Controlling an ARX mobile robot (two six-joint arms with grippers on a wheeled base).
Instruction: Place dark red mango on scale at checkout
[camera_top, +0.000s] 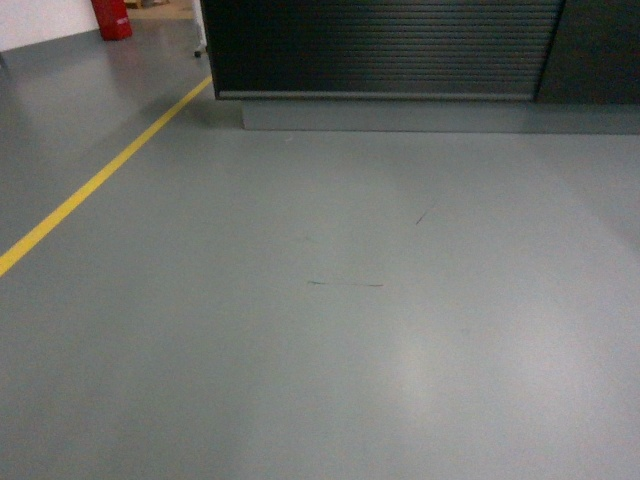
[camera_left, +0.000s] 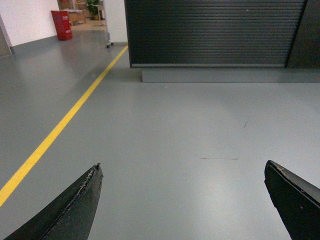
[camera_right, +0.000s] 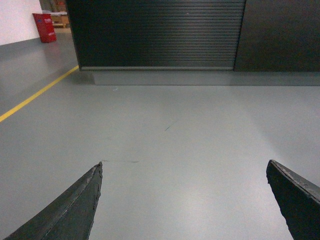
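— Head view showed what?
— Checkout (camera_top: 385, 48) stood far across grey floor (camera_top: 330, 330); mango and scale hidden.
— Grippers?
— Left gripper (camera_left: 182, 192) and right gripper (camera_right: 184, 192) gaped wide, holding nothing.

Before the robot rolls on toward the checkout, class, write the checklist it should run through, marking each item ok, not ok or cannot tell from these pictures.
1. Checkout in sight ahead: ok, its ribbed dark front and grey plinth show in all three views.
2. Floor up to the plinth free of obstacles: ok, only faint scuff marks.
3. Left hand open: ok, fingers wide apart, nothing between them.
4. Right hand open: ok, also empty.
5. Dark red mango located: not ok, it appears in no view.
6. Scale located: cannot tell, the counter top is out of frame.
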